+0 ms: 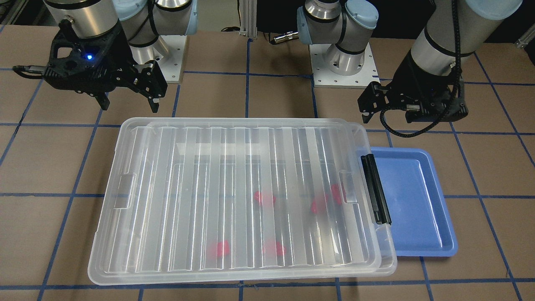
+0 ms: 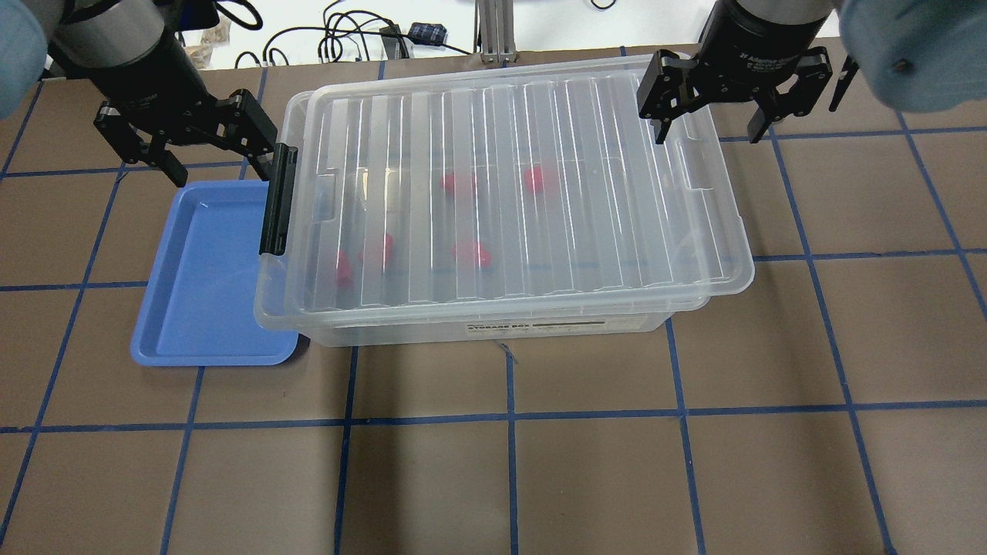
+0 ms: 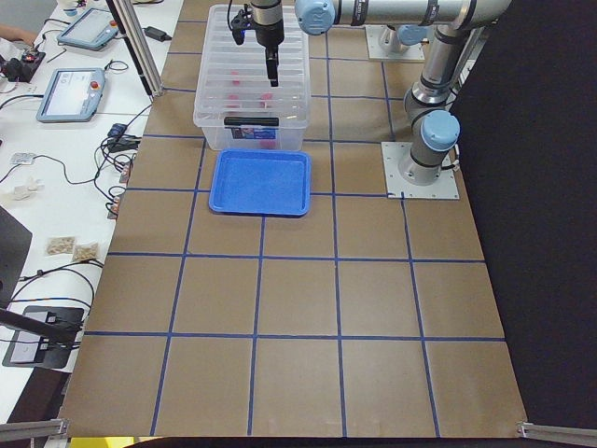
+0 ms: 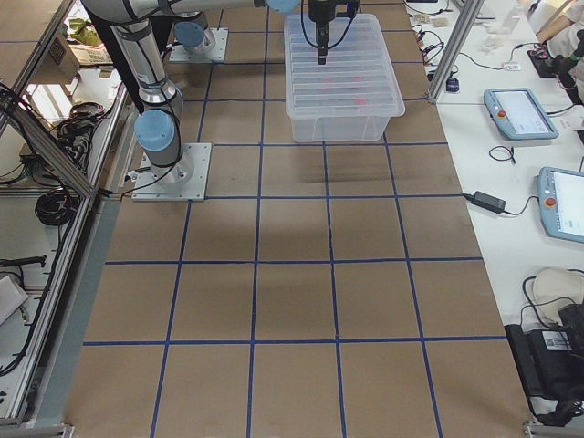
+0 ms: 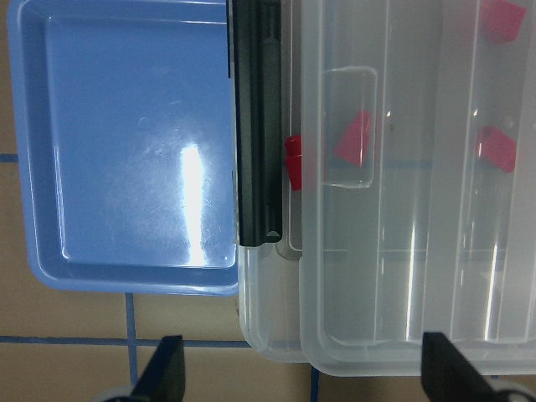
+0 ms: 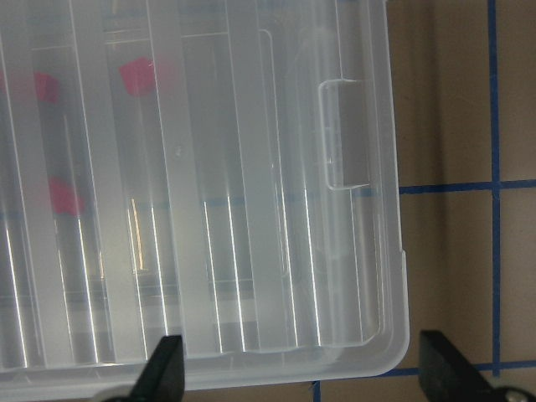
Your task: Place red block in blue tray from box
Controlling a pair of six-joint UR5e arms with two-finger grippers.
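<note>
Blurring five red blocks [image 2: 471, 252], the ribbed lid [image 2: 617, 193] covers the box [image 2: 540, 330]; both jaws gape.

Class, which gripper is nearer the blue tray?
Left. The left gripper hovers at the tray's edge, beside the latch. The right gripper hovers over the opposite end of the box, away from the tray.

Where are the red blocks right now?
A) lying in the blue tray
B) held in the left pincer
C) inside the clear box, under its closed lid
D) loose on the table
C: the red blocks show blurred through the ribbed lid that covers the box, the blue tray shows bare, and the left pincer and right pincer are open and empty.
</note>
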